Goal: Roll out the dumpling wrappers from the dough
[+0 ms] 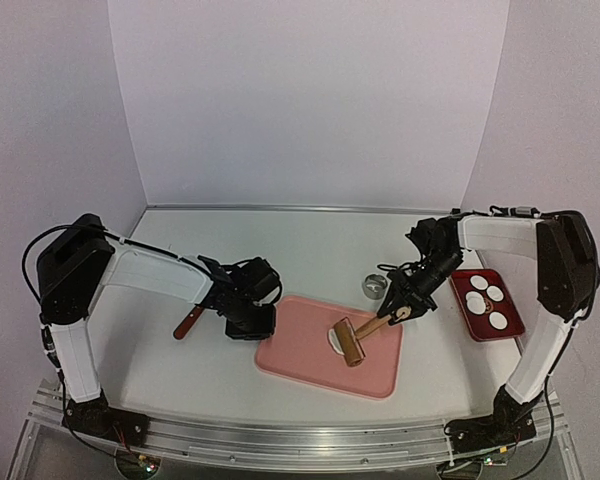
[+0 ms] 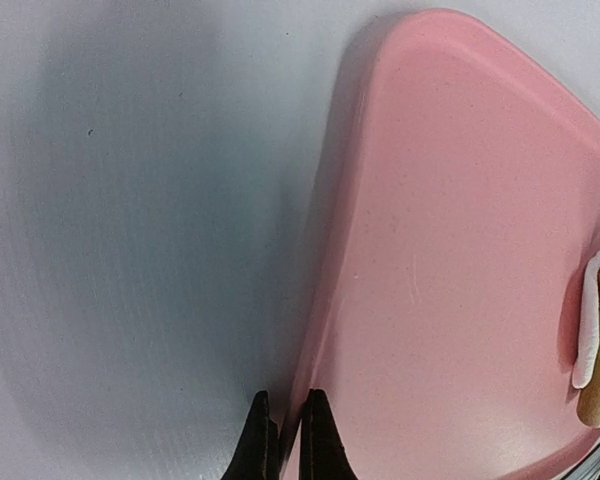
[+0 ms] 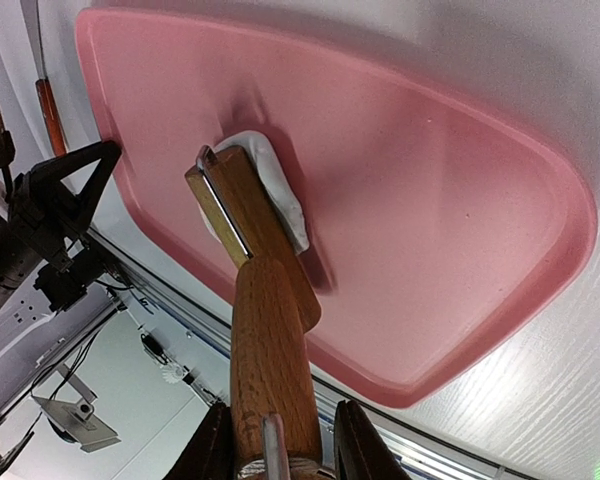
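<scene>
The dough [image 1: 336, 337] is a small white flattened piece on the pink tray [image 1: 300, 350]. It shows half under the wooden roller [image 1: 352, 345]. My right gripper [image 1: 393, 315] is shut on the roller's handle [image 3: 270, 370], and the roller head [image 3: 242, 210] presses on the dough [image 3: 278, 190]. My left gripper [image 1: 255, 325] is shut on the tray's left rim [image 2: 325, 300], one finger [image 2: 258, 445] outside it and one inside. Four round white wrappers [image 1: 494, 293] lie in a small red tray [image 1: 508, 331] at the right.
A metal ring cutter [image 1: 373, 285] stands on the table just behind the pink tray's far right corner. A tool with a red-brown handle [image 1: 189, 321] lies left of my left gripper. The table's near edge rail runs close to the tray.
</scene>
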`<state>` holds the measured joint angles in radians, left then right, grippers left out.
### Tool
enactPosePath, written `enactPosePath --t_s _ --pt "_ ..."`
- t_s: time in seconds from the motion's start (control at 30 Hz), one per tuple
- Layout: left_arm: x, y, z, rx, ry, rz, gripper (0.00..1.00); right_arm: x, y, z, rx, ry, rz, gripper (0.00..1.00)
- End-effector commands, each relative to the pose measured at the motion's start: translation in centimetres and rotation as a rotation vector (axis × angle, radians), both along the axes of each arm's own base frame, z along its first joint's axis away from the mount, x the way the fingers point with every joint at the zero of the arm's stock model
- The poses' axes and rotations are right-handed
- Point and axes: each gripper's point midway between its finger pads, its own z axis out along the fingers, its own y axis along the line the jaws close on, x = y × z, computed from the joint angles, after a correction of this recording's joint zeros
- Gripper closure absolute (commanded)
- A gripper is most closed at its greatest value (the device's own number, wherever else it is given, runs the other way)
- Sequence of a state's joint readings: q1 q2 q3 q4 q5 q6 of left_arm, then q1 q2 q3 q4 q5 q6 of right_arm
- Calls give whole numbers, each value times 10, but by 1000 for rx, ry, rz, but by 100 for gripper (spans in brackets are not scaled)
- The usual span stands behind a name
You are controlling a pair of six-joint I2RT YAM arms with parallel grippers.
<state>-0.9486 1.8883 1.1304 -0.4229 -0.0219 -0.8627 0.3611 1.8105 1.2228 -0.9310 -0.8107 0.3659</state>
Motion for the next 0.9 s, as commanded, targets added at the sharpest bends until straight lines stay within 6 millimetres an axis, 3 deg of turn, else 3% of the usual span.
enactPosePath --t_s 0.0,0.33,0.87 --pt "-25 39 -21 135 86 40 100 -4 -103 -68 -575 8 -30 100" --pt "-18 17 -14 60 64 -12 100 -6 -99 -71 -544 31 -16 100" --pt "-17 -2 -15 17 98 -24 100 -13 -66 -92 -575 35 117 100"
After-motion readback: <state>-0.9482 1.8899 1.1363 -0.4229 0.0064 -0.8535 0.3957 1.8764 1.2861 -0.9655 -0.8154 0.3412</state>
